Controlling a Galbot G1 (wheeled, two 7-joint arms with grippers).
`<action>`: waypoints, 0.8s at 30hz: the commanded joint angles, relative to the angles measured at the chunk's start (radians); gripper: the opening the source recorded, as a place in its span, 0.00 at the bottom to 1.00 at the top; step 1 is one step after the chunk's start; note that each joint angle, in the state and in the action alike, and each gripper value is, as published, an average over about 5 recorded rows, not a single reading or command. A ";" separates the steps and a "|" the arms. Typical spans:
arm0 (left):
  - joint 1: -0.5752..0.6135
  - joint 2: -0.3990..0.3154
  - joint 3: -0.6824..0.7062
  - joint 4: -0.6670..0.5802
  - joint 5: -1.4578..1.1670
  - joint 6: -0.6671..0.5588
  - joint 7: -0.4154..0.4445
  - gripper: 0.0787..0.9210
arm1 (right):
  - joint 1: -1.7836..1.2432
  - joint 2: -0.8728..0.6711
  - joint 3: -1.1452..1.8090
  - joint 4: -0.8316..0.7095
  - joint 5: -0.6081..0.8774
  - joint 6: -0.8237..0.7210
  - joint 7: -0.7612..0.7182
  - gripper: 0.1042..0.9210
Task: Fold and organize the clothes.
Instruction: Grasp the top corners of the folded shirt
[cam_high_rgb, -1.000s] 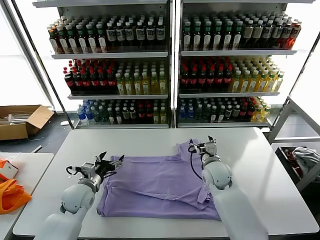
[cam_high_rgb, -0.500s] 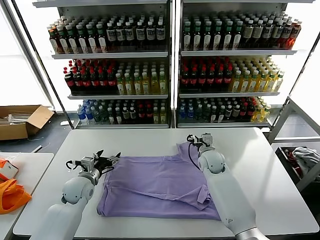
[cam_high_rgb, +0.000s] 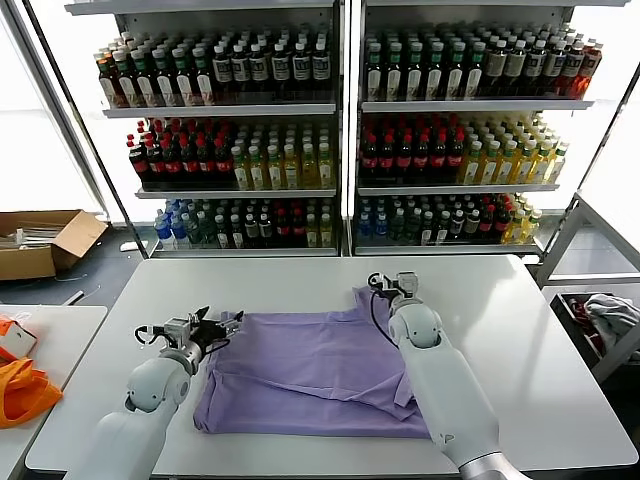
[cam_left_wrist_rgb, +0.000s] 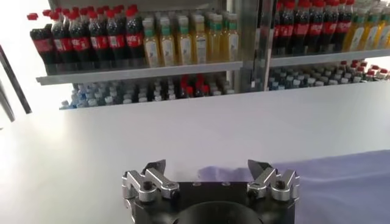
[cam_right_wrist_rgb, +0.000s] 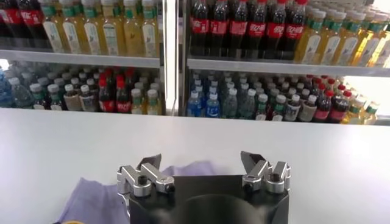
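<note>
A white tabletop (cam_high_rgb: 520, 330) carries the lavender T-shirt (cam_high_rgb: 315, 370), spread nearly flat at its middle. The shirt is judged light, limp and easily wrinkled; it is best pinched at corners or hems. The left pincer (cam_high_rgb: 215, 327) is held wide apart just over the shirt's far left corner. The right pincer (cam_high_rgb: 393, 284) is likewise spread, empty, at the far right corner.

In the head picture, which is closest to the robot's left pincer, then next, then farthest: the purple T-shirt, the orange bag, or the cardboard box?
1. purple T-shirt, right beside the left pincer.
2. orange bag, off the table, far left.
3. cardboard box, on the floor, back left.
</note>
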 joint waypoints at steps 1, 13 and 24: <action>0.008 -0.001 0.005 0.005 -0.004 0.004 0.000 0.88 | -0.022 0.005 0.000 0.013 -0.003 -0.011 0.004 0.88; 0.020 0.002 0.011 0.010 -0.013 0.002 0.009 0.87 | -0.063 0.003 0.003 0.041 -0.008 -0.028 0.020 0.87; 0.035 -0.007 0.021 -0.015 -0.011 -0.008 0.015 0.52 | -0.092 -0.010 0.002 0.093 0.003 -0.045 0.036 0.50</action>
